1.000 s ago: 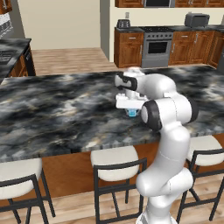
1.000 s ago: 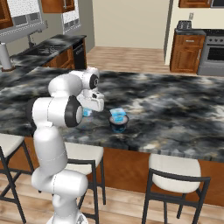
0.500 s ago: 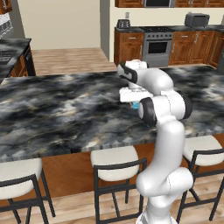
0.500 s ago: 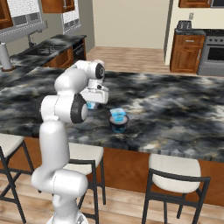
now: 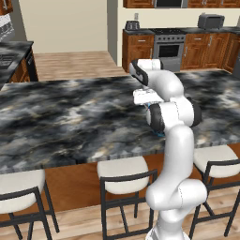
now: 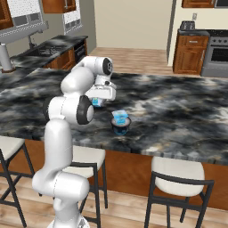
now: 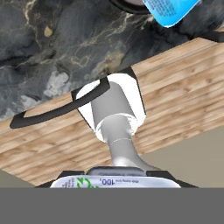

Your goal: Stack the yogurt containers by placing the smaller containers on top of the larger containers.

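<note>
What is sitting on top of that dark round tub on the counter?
A small light-blue cup rests on the wide dark-rimmed tub. The cup covers most of the tub's top, so what lies beneath is hidden.

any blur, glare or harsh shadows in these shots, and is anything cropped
Left base view: flat, even rendered light, no glare, slightly soft. Right base view: equally even, with a faint dark shadow ringing the dark-rimmed tub on the marble counter. Hand view: a light-blue cup cut off by the top edge, and a white labelled lid cropped at the bottom.
</note>
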Controlling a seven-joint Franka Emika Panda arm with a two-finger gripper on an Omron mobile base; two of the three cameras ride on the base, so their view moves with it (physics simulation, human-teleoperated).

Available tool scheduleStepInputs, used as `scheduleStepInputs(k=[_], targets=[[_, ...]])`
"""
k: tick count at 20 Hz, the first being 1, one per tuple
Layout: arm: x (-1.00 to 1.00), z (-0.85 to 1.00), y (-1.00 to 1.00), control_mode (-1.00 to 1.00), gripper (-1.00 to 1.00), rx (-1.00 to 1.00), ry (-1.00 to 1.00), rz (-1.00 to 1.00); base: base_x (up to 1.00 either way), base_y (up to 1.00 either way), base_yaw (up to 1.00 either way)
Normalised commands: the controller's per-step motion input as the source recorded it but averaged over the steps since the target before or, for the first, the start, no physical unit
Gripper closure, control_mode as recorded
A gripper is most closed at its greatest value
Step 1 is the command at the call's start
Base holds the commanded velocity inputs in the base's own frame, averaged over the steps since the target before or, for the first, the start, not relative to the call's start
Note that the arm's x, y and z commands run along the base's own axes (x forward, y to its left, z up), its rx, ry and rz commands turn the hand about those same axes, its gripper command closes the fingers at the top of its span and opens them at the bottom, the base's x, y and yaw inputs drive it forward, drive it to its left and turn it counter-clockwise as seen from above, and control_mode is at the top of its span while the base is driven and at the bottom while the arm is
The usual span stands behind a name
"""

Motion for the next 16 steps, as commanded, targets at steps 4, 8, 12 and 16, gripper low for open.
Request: scheduleStepInputs(k=[4,8,12,16], targets=[[-0.07,0.15,-0.18,-1.0,1.0,0.0,-0.06,0.0,0.0,0.0,0.0],[-0.05,0.06,-0.19,-1.0,1.0,0.0,-0.21,0.01,0.0,0.0,0.0],[-0.01,0.0,-0.17,-1.0,1.0,0.0,-0.29,0.0,0.0,0.0,0.0],[0.02,0.0,-0.17,-1.0,1.0,0.0,-0.3,0.0,0.0,0.0,0.0]])
